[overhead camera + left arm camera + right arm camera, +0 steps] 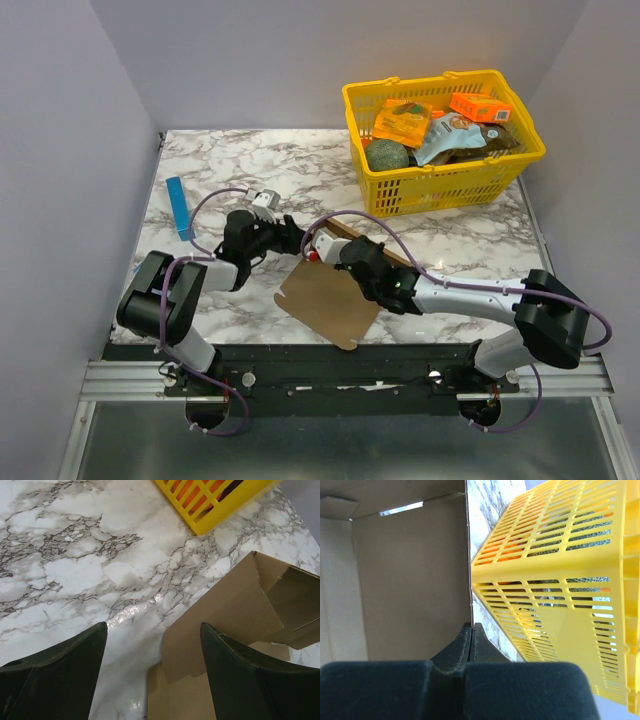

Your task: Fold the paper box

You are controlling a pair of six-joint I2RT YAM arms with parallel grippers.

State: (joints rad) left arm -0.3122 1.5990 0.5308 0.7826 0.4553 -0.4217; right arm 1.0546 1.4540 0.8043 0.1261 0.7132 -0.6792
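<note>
The paper box (322, 300) is a brown cardboard sheet, partly raised, lying in the middle of the marble table between the two arms. My right gripper (338, 254) is shut on the edge of one upright wall of the paper box (405, 580), and that edge runs straight into the closed fingertips (471, 626). My left gripper (296, 240) stands open just left of the box. In the left wrist view a folded flap of the box (235, 610) lies under and beyond the right finger (250, 675), while the left finger (65, 670) hangs over bare marble.
A yellow basket (445, 175) with orange packets and other items stands at the back right, close behind the box (560, 580) (215, 510). A thin blue strip (180, 208) lies at the left. The table's front edge runs just below the cardboard.
</note>
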